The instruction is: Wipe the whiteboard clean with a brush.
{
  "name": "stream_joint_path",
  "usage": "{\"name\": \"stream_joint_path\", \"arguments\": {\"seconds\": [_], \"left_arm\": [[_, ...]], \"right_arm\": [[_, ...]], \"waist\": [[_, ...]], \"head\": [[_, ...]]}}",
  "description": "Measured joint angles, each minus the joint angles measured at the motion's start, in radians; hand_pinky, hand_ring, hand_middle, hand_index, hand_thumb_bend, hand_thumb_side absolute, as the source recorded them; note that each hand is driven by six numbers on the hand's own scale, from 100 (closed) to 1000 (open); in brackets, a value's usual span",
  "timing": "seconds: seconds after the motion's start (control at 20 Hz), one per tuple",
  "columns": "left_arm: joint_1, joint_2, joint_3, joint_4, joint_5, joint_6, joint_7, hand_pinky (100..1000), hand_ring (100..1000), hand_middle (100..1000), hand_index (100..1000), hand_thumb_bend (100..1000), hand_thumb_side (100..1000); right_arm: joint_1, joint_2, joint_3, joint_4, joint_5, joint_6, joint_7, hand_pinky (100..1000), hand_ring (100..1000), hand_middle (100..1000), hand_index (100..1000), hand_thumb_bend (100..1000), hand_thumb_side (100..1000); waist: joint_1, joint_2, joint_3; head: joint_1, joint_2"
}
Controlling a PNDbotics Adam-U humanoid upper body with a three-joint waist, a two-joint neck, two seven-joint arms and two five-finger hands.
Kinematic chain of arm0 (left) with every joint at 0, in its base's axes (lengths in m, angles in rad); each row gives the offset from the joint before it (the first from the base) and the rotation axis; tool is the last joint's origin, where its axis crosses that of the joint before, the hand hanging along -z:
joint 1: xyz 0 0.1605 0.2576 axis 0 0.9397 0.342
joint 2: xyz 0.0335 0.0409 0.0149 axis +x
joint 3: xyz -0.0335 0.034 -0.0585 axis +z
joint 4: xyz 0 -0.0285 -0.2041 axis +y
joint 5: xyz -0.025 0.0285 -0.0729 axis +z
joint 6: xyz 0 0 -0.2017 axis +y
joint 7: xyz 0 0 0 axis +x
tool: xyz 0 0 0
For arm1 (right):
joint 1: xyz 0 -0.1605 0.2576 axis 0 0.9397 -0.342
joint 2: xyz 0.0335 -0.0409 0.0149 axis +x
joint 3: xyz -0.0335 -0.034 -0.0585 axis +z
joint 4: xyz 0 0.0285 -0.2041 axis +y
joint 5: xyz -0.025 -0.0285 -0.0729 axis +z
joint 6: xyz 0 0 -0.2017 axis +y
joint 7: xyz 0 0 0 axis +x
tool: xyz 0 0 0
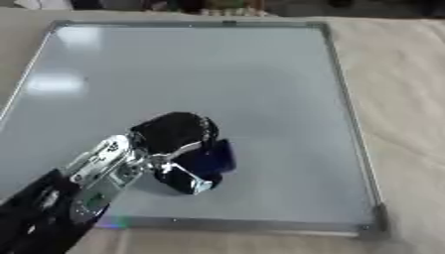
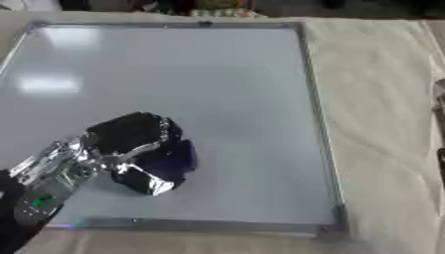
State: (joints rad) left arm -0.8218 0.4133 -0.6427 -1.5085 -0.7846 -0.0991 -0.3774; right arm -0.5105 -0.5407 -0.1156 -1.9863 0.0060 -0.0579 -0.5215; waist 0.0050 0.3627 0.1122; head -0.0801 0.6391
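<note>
A large whiteboard [image 1: 217,74] with a metal frame lies flat on the table and fills most of both views; its surface looks blank grey-white. My left hand [image 1: 174,136] comes in from the lower left and rests over the board's near-left part. Its fingers are curled round a dark blue brush [image 1: 219,158], which sits against the board under the hand. Only the brush's blue edge shows at the hand's right side. My right hand shows only in part, at the right border of the right eye view.
A beige cloth [image 1: 400,99] covers the table to the right of and in front of the board. Dark blurred objects [image 1: 217,6] line the far edge. Part of my right hand shows at the right border of the right eye view.
</note>
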Motion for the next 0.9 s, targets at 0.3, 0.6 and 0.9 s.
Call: {"name": "stream_joint_path", "arguments": {"seconds": [0.3,0.6,0.9], "left_arm": [[0.009,0.05,0.042,-0.007,0.017,0.035,-0.025,587,548,407,100,203,341],[0.01,0.118,0.103,0.0,0.025,0.073,-0.033,521,544,378,100,198,332],[-0.001,0.173,0.177,0.05,0.033,0.103,-0.018,517,544,361,100,189,330]], "right_arm": [[0.001,0.0,0.0,0.0,0.0,0.0,0.0,860,860,710,843,100,1000],[0.002,0.0,0.0,0.0,0.0,0.0,0.0,860,861,710,843,100,1000],[0.002,-0.001,-0.001,0.0,0.001,0.0,-0.001,861,862,710,843,100,1000]], "waist": [[0.0,0.0,0.006],[0.001,0.002,0.011],[0.002,0.012,0.012]], "head": [[0.0,-0.005],[0.0,-0.015],[0.001,-0.027]]}}
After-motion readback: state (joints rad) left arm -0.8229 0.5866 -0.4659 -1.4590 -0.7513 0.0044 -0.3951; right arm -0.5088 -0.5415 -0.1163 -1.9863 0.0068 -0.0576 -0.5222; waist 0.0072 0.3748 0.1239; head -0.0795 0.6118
